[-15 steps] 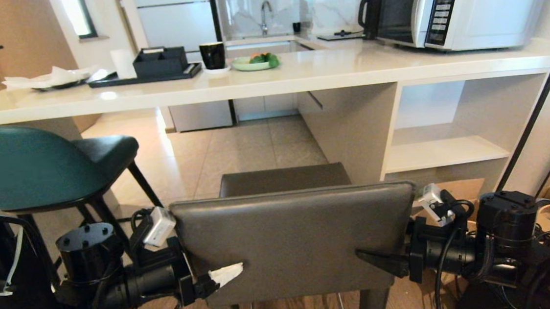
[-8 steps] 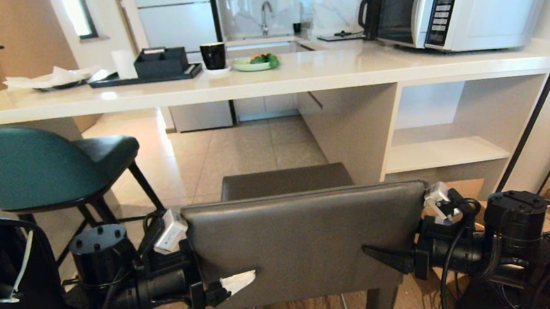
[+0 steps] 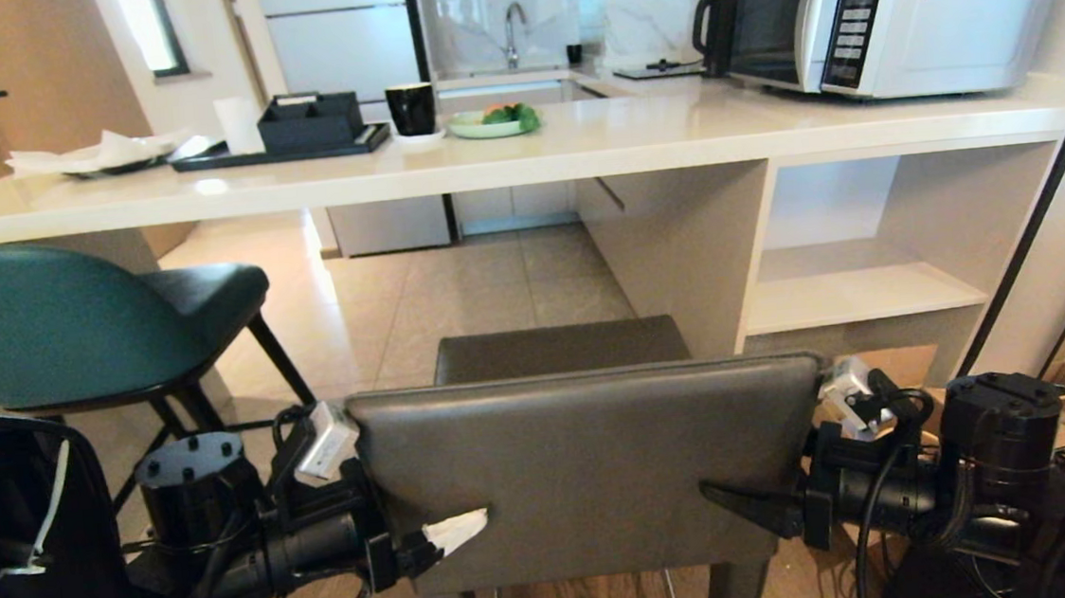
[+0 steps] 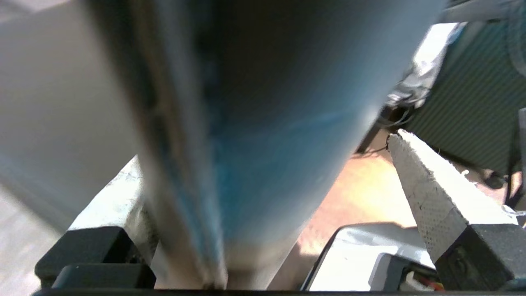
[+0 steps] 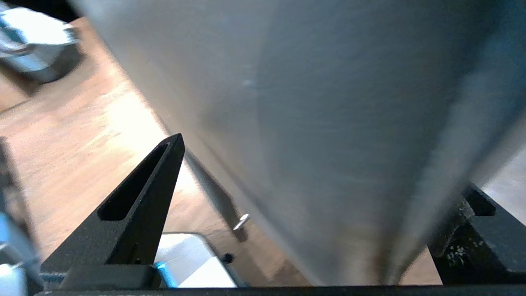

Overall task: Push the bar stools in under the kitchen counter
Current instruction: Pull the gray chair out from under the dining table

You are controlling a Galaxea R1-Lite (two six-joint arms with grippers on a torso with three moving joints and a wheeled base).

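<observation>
Sitting slightly right of earlier head-view position: grey stool [image 3: 584, 471], short of kitchen counter [image 3: 502, 154], seat not yet under slab. Straddling backrest edges with jaws spread wide, not clamped: left gripper [image 3: 424, 545], right gripper [image 3: 743, 501]. Standing left, partly under counter: teal stool [image 3: 69, 321]. Microwave [image 3: 890, 5] label unreadable. Wrist views showing backrest between fingers [image 4: 427, 193].

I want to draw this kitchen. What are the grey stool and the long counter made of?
The dark grey bar stool looks covered in smooth leather or a fake kind: its backrest has a soft sheen and a stitched edge. The kitchen counter looks like polished off-white stone; its glossy top mirrors light.
</observation>
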